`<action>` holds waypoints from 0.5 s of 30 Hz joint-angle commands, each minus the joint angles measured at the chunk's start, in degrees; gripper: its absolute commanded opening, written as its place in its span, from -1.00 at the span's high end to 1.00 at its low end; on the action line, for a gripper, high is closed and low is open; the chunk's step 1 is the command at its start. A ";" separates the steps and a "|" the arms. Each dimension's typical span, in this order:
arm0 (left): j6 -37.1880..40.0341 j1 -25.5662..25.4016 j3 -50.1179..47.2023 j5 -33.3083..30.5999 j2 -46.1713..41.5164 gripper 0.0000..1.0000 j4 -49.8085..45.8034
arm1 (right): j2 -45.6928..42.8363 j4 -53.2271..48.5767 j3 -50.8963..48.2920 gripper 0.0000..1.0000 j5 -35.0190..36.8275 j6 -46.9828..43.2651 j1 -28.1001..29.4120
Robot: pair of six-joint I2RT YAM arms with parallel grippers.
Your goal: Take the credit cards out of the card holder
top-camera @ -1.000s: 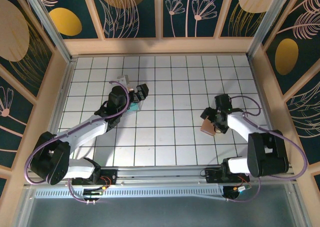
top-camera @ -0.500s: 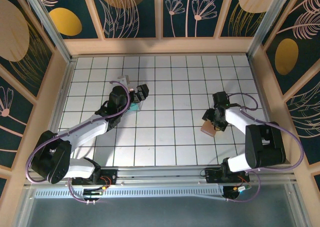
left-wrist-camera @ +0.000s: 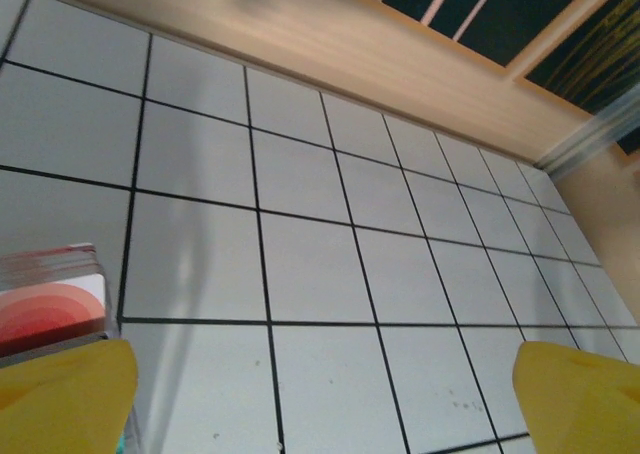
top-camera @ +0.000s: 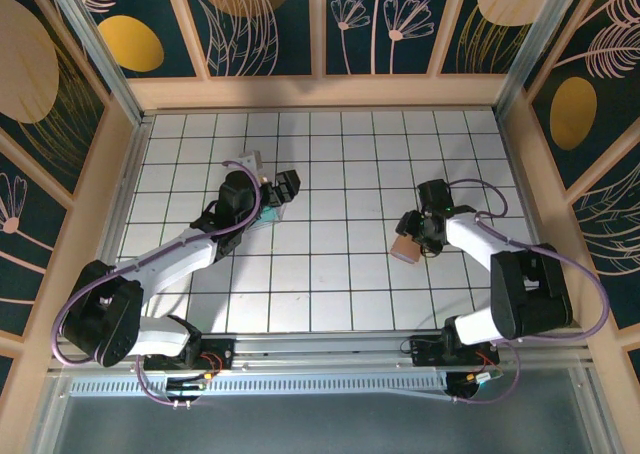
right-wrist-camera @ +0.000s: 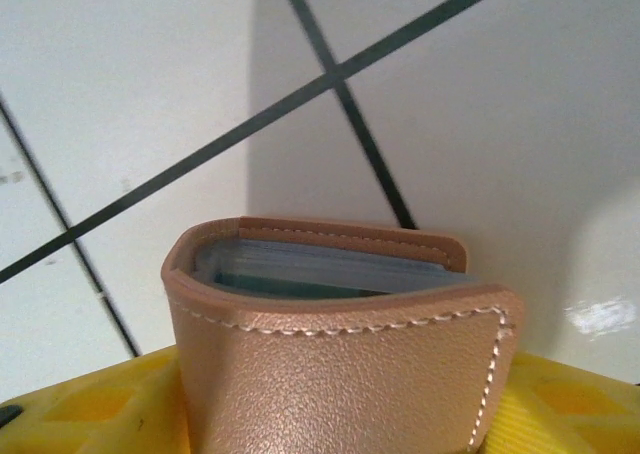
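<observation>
Right fingers (right-wrist-camera: 90,404) clamp the card holder (right-wrist-camera: 340,364) at the bench's (top-camera: 330,274) four o'clock; left fingers (left-wrist-camera: 60,389), wide apart and empty, should reach its opening.

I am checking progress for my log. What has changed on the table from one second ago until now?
The right gripper, shut on the card holder, moved it a little to the left, toward the middle of the table. The left gripper stayed open beside the clear box, and the box did not move.

A clear box (top-camera: 270,217) lies at nine o'clock on the white gridded table (top-camera: 340,274); floral panels (top-camera: 380,24) stand at twelve.
</observation>
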 commanded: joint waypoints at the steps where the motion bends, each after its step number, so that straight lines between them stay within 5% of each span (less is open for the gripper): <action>1: 0.82 -2.21 1.14 5.03 1.68 -0.90 0.03 | -2.87 2.64 0.99 -0.28 -4.49 1.62 0.58; 15: 1.84 -15.24 7.27 18.53 13.35 -0.92 2.40 | -5.70 8.29 5.36 -0.27 -10.15 4.05 5.92</action>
